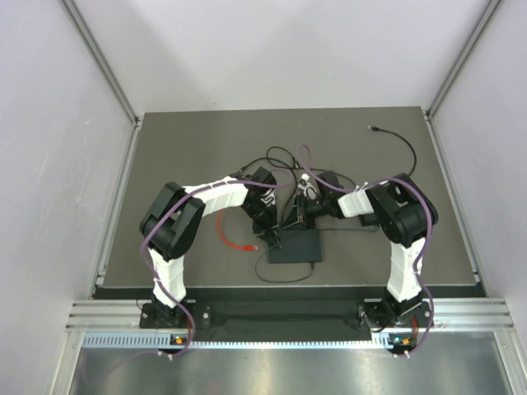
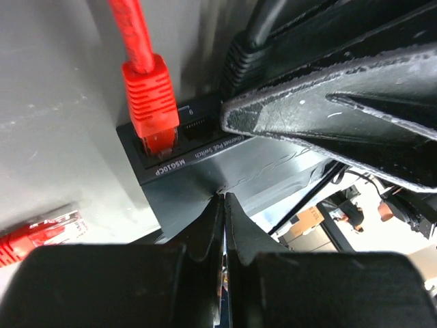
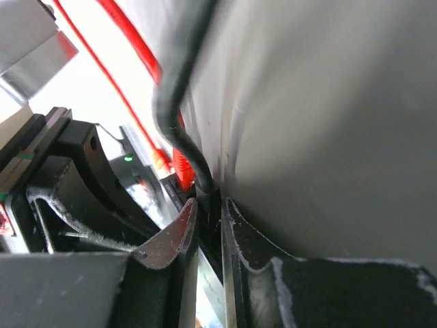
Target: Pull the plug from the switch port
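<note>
The switch (image 1: 296, 245) is a flat dark grey box lying between my two grippers. In the left wrist view the switch (image 2: 205, 174) shows its socket row, with a red plug (image 2: 151, 102) seated in the end port and its red cable running up. My left gripper (image 2: 224, 199) is shut and empty, its tips touching the switch's face just below that plug; from above it (image 1: 268, 224) sits at the switch's left end. My right gripper (image 3: 208, 208) is shut on a black cable's plug (image 3: 205, 191) at the switch's edge, with the red plug (image 3: 181, 167) just beyond. From above, the right gripper (image 1: 303, 216) is at the switch's far edge.
A second red plug (image 2: 37, 236) lies loose on the mat, at the end of the red cable (image 1: 224, 230) left of the switch. Black cables (image 1: 280, 160) loop behind the grippers. Another black lead (image 1: 395, 136) runs to the back right. Grey walls enclose the mat.
</note>
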`<move>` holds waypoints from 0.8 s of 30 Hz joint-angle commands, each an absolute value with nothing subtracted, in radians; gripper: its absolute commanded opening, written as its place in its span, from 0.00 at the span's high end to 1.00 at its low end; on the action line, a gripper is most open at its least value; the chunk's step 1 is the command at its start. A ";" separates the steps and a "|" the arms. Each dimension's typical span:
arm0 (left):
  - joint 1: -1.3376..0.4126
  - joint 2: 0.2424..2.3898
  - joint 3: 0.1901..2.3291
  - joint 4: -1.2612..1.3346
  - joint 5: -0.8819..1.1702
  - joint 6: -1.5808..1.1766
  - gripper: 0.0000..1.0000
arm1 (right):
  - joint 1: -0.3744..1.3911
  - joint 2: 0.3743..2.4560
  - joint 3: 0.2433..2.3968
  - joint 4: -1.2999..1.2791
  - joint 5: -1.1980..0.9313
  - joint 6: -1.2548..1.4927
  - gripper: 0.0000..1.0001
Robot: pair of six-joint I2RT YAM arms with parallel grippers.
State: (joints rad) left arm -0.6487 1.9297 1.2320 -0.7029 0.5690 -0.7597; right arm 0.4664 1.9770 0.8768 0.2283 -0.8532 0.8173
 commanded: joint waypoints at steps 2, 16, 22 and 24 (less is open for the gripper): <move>-0.653 1.973 1.207 -0.732 0.492 -0.732 0.94 | 0.486 1.937 1.011 0.004 -0.536 0.531 1.00; -0.652 1.982 1.197 -0.749 0.494 -0.729 0.94 | 0.469 2.026 0.902 0.519 -0.787 1.024 1.00; -0.653 1.979 1.181 -0.747 0.494 -0.726 0.94 | 0.445 2.051 0.902 0.567 -0.770 1.077 1.00; -0.653 1.974 1.180 -0.749 0.491 -0.724 0.94 | 0.446 2.042 0.913 0.549 -0.755 1.033 1.00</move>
